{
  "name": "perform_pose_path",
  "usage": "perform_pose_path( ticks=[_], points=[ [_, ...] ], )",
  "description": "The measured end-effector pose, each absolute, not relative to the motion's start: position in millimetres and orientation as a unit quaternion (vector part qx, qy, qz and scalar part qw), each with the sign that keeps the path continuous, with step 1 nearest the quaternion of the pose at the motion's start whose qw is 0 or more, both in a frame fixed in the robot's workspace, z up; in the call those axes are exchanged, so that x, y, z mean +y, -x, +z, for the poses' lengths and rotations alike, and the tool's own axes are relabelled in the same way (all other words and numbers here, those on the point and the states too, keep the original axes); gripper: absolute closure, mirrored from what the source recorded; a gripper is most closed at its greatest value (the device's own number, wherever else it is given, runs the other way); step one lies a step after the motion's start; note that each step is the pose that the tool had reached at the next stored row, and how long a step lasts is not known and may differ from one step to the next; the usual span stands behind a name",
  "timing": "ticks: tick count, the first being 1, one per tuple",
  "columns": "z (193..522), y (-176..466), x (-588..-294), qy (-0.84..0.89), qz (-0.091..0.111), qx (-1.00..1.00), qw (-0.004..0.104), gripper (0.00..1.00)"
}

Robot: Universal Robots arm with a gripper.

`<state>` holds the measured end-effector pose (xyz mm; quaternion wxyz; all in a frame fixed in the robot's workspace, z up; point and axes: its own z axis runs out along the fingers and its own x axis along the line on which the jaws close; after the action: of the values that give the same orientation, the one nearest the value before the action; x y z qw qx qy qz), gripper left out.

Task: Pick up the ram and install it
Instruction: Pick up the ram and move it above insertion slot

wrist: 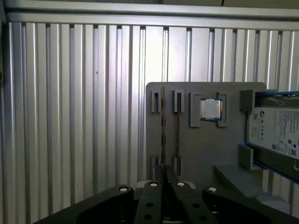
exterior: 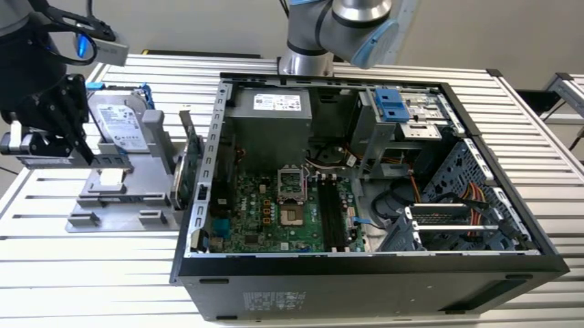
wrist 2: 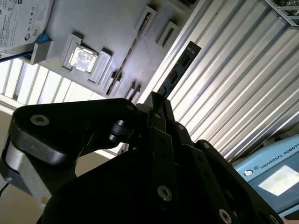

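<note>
The ram [wrist 2: 180, 70] is a slim dark stick seen edge-on, pointing out from my fingertips over the ribbed table. It also shows as a thin vertical edge, the ram [wrist: 162, 135], in front of the grey holder. My gripper [wrist 2: 158, 100] is shut on its near end, and the shut gripper [wrist: 164, 176] shows the same in the first wrist view. In the exterior view the gripper [exterior: 81, 152] hangs at the far left, above the grey holder [exterior: 119, 205], well away from the black memory slots [exterior: 333, 212] of the open computer.
The grey holder [wrist: 201, 154] carries a silver hard drive [exterior: 119, 119], a processor chip [wrist: 210, 109] and an upright green card [exterior: 189, 171]. The open computer case [exterior: 219, 130] lies to the exterior view's right, full of cables and drive cages. Ribbed metal table [exterior: 91, 273] all around.
</note>
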<state>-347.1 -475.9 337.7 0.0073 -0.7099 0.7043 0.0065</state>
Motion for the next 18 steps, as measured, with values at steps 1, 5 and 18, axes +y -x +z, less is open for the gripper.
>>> perform_pose_path(
  ticks=[1,5,18],
  points=[
    [338,347,-476,0.710,0.007,0.704,0.007,1.00],
    [341,347,-476,0.710,0.007,0.704,0.007,1.00],
    [350,347,-476,0.710,0.007,0.704,0.007,1.00]
  ],
)
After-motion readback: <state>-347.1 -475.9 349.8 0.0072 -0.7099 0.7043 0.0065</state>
